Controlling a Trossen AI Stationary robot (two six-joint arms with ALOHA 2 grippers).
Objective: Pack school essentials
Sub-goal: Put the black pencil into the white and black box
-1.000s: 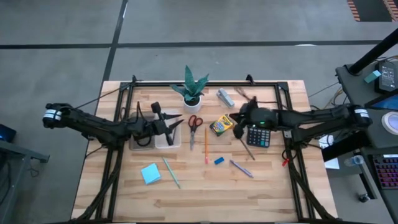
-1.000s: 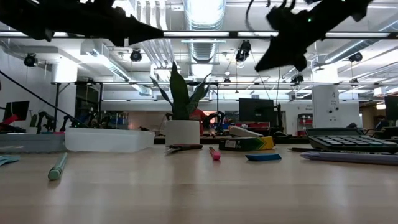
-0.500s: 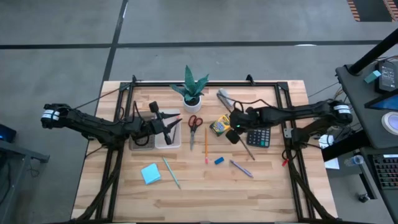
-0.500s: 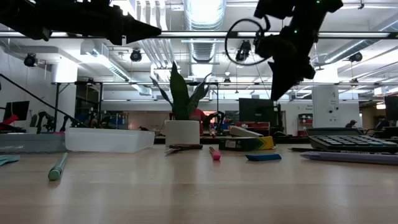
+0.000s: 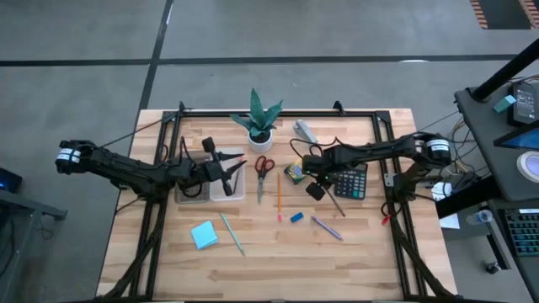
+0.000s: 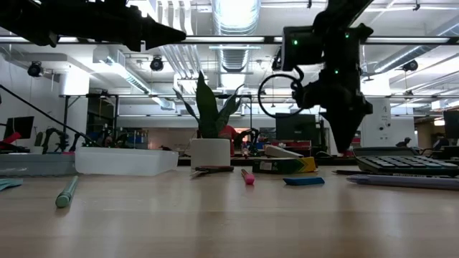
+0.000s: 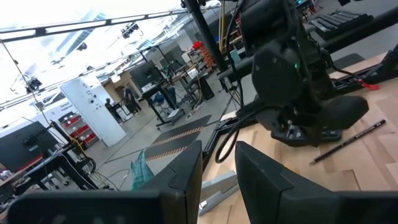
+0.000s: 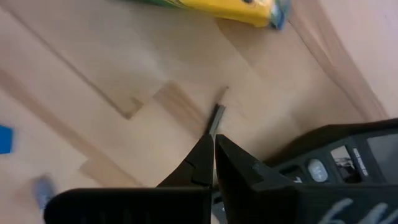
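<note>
Beside the crayon box (image 5: 296, 172), right gripper (image 5: 315, 190) fingers pressed together above a pencil (image 8: 217, 116).

Smooth pale wood table (image 5: 354, 252), glossy cardboard crayon box (image 8: 214, 7)

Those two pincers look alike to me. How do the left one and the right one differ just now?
The left pincer hangs level over the white tray, near the scissors; the right pincer points down at the bare wood between the crayon box and the calculator. The left pincer's fingers stand slightly apart; the right pincer's fingers are shut, above a thin dark pencil. Both are dark, two-fingered.
</note>
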